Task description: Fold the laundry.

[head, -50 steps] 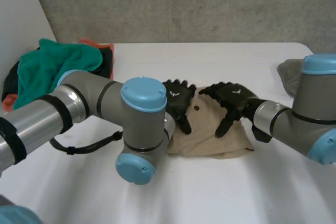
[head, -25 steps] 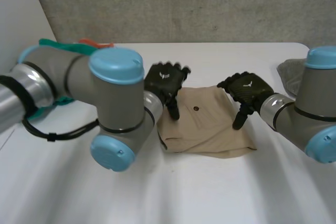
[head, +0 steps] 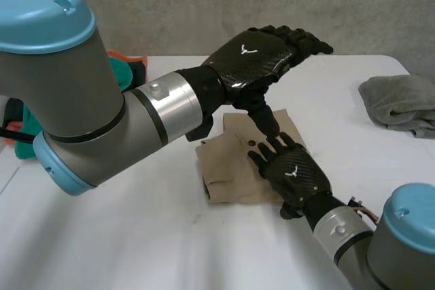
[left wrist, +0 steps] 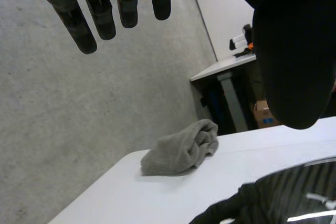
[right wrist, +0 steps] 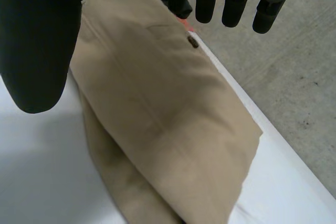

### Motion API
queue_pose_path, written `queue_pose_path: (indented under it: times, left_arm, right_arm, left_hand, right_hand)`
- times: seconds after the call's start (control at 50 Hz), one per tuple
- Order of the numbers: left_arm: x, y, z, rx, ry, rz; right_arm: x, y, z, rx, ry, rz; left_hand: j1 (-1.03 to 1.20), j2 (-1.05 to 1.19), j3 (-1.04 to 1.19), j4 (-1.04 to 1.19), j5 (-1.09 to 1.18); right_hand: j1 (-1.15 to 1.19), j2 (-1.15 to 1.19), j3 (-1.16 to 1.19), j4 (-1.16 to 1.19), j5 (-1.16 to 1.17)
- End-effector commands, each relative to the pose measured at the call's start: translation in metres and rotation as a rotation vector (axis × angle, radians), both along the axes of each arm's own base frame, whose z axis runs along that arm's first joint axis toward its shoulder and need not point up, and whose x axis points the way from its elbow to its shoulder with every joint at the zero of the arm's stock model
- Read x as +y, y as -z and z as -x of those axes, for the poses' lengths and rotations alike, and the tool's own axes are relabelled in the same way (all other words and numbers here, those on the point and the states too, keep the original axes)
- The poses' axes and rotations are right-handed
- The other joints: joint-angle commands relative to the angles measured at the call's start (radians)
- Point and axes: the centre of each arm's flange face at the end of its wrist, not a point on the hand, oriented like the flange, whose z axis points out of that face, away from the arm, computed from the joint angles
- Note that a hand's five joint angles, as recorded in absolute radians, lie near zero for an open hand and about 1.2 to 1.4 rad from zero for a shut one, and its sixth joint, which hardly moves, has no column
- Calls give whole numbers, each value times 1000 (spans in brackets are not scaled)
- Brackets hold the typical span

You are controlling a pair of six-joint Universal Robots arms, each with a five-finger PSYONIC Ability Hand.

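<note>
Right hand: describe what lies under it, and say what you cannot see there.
Under the right hand lies a folded beige cloth with a small dark button, on the white table. What lies between the cloth's layers is covered.

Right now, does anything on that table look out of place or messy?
Nothing is spilled or damaged. The tan garment is folded, though a lower layer peeks out unevenly along one edge. The grey cloth at the robot's right lies crumpled, not yet folded.

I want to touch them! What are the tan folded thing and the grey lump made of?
The tan garment looks like smooth, matte woven cotton: flat seams and a button. The grey cloth looks like soft, fuzzy towelling, perhaps terry.
</note>
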Motion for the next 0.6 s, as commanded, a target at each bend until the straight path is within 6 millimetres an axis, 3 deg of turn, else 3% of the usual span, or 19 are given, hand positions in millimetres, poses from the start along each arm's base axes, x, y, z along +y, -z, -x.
queue_pose_path:
  times: [0.02, 0.26, 0.6]
  left_arm:
    - [2, 3, 3, -2, 1, -8]
    - [-1, 8, 3, -9, -10, -16]
    - [-3, 12, 2, -16, -17, -23]
  right_arm:
    - [-9, 24, -6, -2, -3, 13]
    - [-32, 37, -15, 38, 4, 116]
    - [-64, 33, -24, 15, 76, 168]
  left_hand:
    - [22, -14, -17, -11, -31]
    - [22, -14, -17, -11, -31]
    - [19, -17, -20, -14, -34]
  right_hand:
    - [-34, -27, -32, -31, -44]
    - [-34, -27, -32, -31, -44]
    - [-4, 4, -1, -1, -14]
